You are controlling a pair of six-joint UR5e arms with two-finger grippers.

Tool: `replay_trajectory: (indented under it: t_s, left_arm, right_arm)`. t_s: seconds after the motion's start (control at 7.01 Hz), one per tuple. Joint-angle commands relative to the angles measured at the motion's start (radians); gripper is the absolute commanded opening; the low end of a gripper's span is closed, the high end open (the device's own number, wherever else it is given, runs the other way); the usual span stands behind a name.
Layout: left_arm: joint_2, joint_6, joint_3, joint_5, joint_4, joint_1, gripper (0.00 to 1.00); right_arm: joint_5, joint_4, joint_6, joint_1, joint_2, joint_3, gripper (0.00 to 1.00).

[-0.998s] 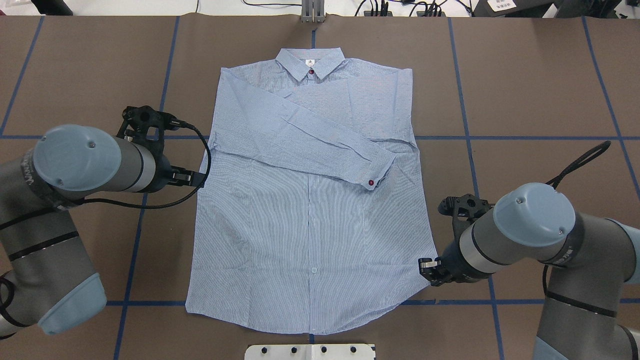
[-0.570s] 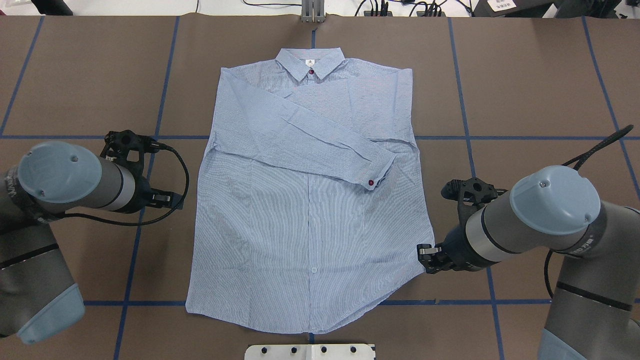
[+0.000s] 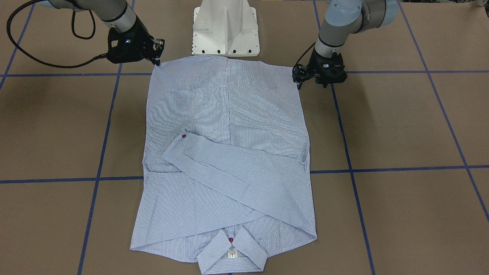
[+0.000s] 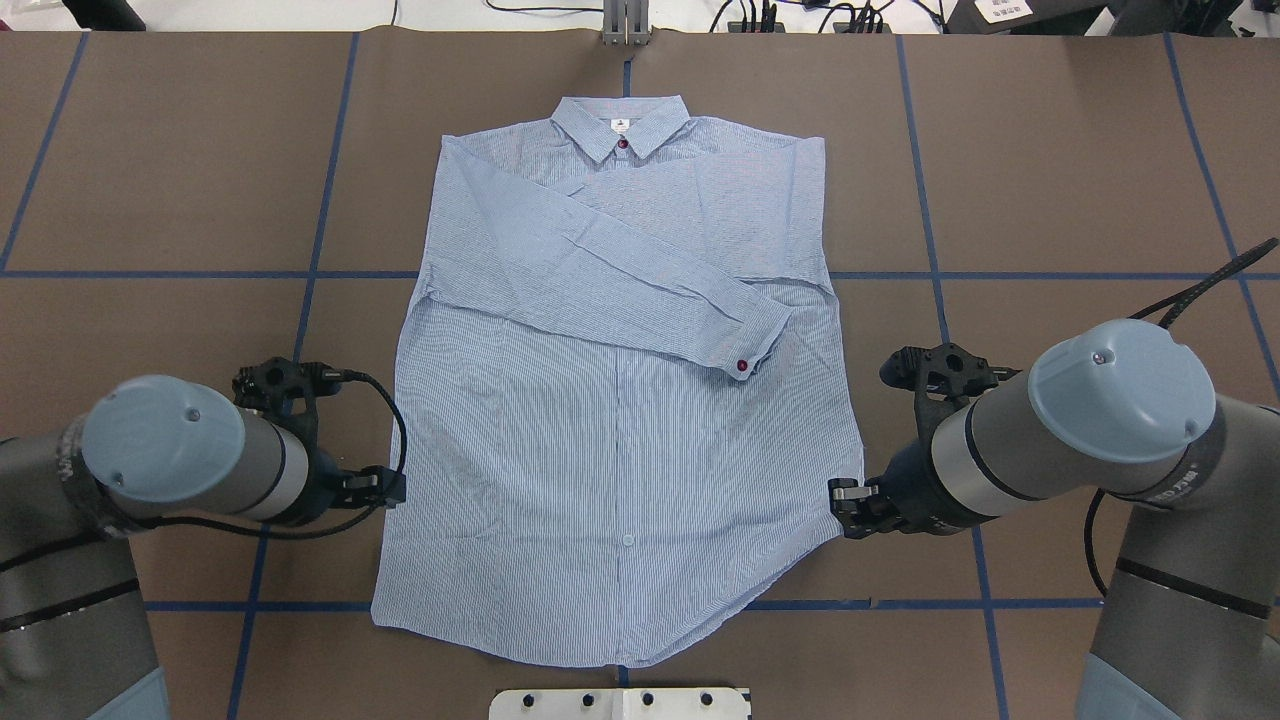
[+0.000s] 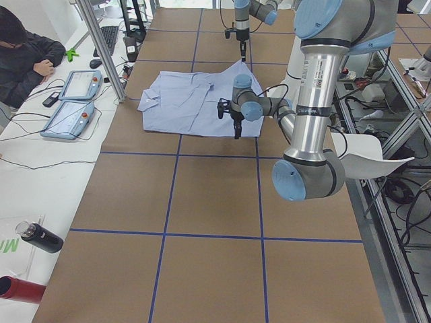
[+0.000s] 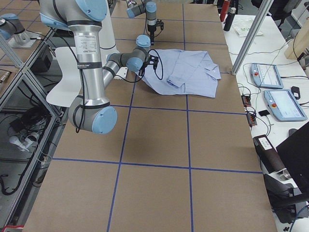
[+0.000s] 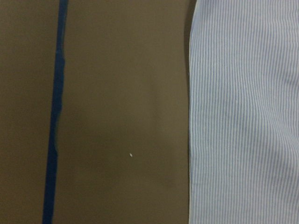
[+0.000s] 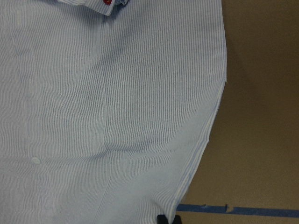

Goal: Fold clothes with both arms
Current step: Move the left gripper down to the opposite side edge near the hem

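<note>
The striped blue-and-white shirt (image 4: 620, 430) lies flat, collar (image 4: 622, 128) at the far side, and both sleeves are folded across the chest. My right gripper (image 4: 838, 497) is shut on the shirt's right hem corner. That corner is drawn up into a small peak (image 5: 240, 65). My left gripper (image 4: 388, 488) hangs beside the left side edge just above the hem, and its jaws look open. The left wrist view shows only the shirt (image 7: 243, 116) edge and bare table. In the front-facing view, the left gripper (image 3: 299, 80) and right gripper (image 3: 157, 57) flank the hem.
The white pedestal base (image 3: 226, 26) stands just behind the hem. Blue tape lines (image 4: 320, 200) cross the brown table. A metal post (image 4: 626, 22) rises beyond the collar. A person sits by two teach pendants (image 5: 74, 101), and bottles (image 5: 37, 237) lie on the side bench.
My left arm has swung back along the shirt's left edge, from sleeve level to the hem. The right gripper has shifted slightly inward. The right hem corner has drawn in and up with it.
</note>
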Motion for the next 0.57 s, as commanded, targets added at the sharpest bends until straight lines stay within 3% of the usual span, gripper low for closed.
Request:
replay_trajectory:
  t_s: [0.0,0.14,0.43]
  left_arm:
    - [-0.005,-0.197,-0.004,0.006,-0.019,0.112,0.98]
    - [-0.006,-0.213,-0.001,0.008,-0.018,0.145,0.98]
    - [-0.011,-0.244,0.01,0.01,-0.018,0.18,0.8]
  right_arm:
    - [0.0,0.0,-0.001,0.0,0.001,0.002,0.0]
    - [0.002,0.0,-0.001,0.002,0.001,0.008,0.0]
    - [0.002,0.0,-0.001,0.0,0.003,0.008,0.0]
